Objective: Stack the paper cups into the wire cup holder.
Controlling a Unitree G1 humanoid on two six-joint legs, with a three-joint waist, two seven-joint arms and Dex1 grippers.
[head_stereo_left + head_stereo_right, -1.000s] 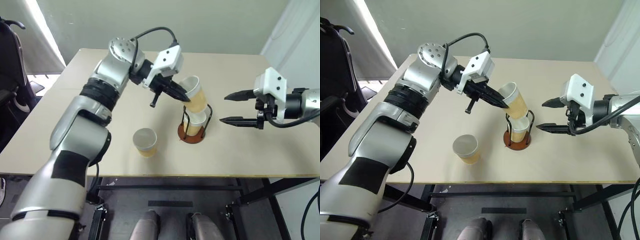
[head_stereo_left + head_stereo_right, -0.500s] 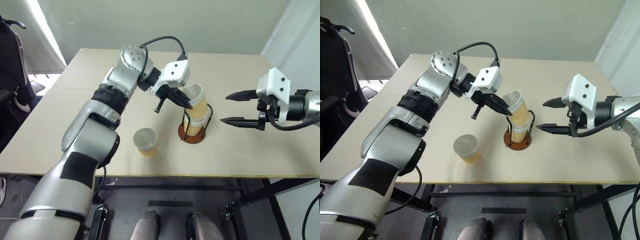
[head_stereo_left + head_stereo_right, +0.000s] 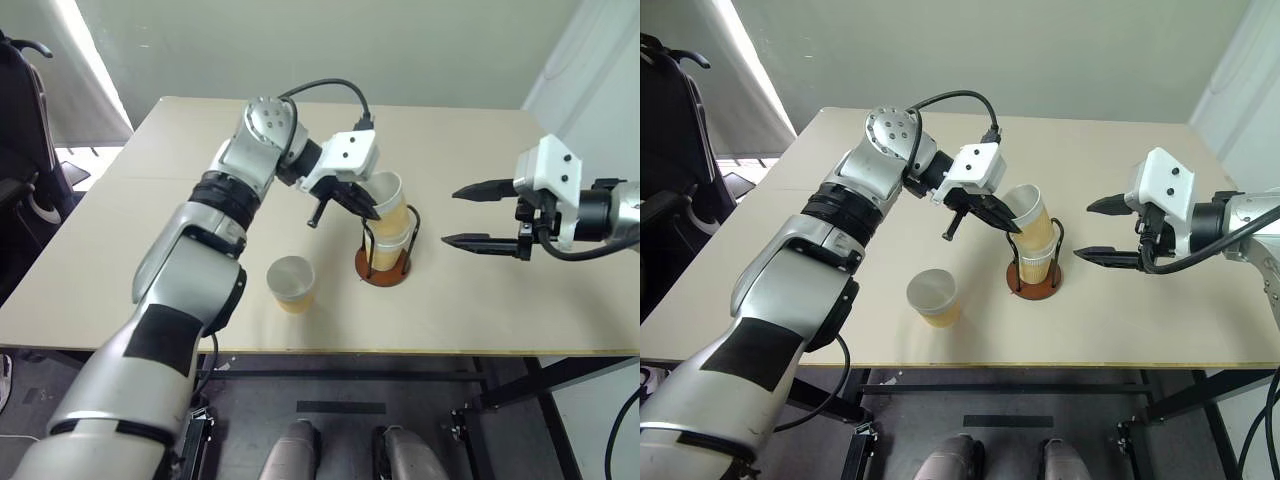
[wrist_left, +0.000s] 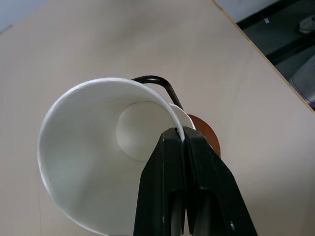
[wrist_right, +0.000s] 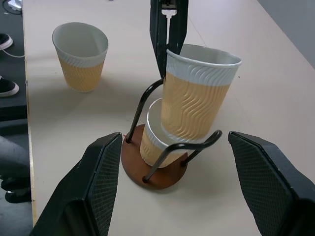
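The wire cup holder (image 5: 156, 176), a reddish-brown disc with black wire loops, stands mid-table with one paper cup (image 5: 153, 143) seated in it. A second paper cup (image 5: 195, 101) hangs partly inside that cup, tilted slightly. My left gripper (image 4: 183, 142) is shut on this cup's white rim, one finger inside and one outside. A third paper cup (image 3: 291, 283) stands upright on the table, left of the holder and nearer the front edge. To the right of the holder, my right gripper (image 3: 450, 216) is open with nothing between its fingers (image 5: 101, 184).
The beige table (image 3: 500, 300) has bare room around the holder and towards its far side. A dark chair (image 3: 20, 150) stands off its left end. The floor and the table's frame lie below its front edge.
My left gripper has carried the held cup down and more upright, so its bottom now sits in the cup in the holder. The right gripper has stayed still.
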